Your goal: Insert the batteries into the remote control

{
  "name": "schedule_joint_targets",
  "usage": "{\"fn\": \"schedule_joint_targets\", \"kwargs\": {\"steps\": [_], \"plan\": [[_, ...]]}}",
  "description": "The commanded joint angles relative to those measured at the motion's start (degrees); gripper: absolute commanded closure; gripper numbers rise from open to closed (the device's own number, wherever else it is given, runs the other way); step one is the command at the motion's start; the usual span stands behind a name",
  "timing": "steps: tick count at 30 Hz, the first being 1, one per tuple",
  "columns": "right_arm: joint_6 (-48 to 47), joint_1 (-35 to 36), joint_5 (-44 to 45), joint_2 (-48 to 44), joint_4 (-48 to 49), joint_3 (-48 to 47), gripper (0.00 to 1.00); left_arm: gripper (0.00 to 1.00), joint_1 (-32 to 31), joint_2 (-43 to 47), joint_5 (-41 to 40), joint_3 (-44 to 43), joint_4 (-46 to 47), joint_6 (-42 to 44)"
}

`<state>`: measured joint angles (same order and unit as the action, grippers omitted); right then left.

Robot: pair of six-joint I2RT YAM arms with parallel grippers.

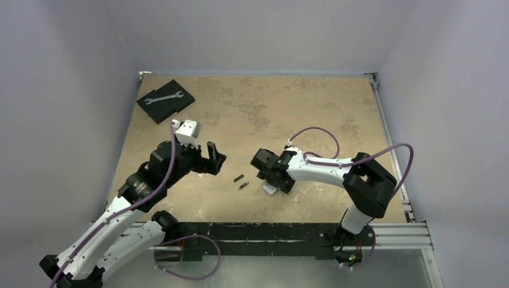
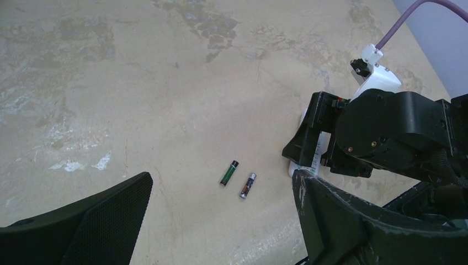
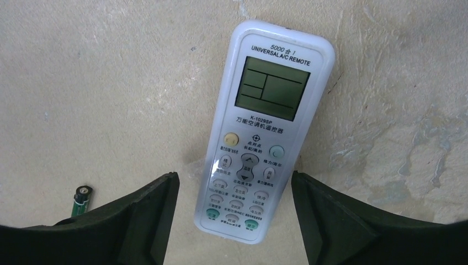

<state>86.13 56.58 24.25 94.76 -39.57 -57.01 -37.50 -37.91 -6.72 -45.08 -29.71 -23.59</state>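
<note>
We see the remote control lying face up on the table, display and buttons showing, directly under the right end effector. Its fingers stand apart on either side of the remote's button end, with a clear gap on one side and almost none on the other, so nothing is gripped. The two batteries lie loose on the table just left of the remote, close together and roughly parallel. The left end effector hovers near them, spread wide and empty. At the far left corner a wrench rests on a dark mat.
</note>
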Motion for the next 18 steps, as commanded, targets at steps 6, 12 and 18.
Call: {"fn": "schedule_joint_targets", "kwargs": {"steps": [6,12,18], "plan": [[1.5,0.1,0.6,0.5,-0.3,-1.2,0.21,0.01,0.3,0.2,0.1,0.5,0.6,-1.0],[1.3,0.0,1.1,0.2,-0.3,-0.7,0.27,0.01,0.3,-0.1,-0.1,0.6,0.6,-1.1],[0.5,0.0,1.2,0.0,0.4,0.1,0.35,0.01,0.3,-0.7,-0.2,0.5,0.5,-1.1]]}}
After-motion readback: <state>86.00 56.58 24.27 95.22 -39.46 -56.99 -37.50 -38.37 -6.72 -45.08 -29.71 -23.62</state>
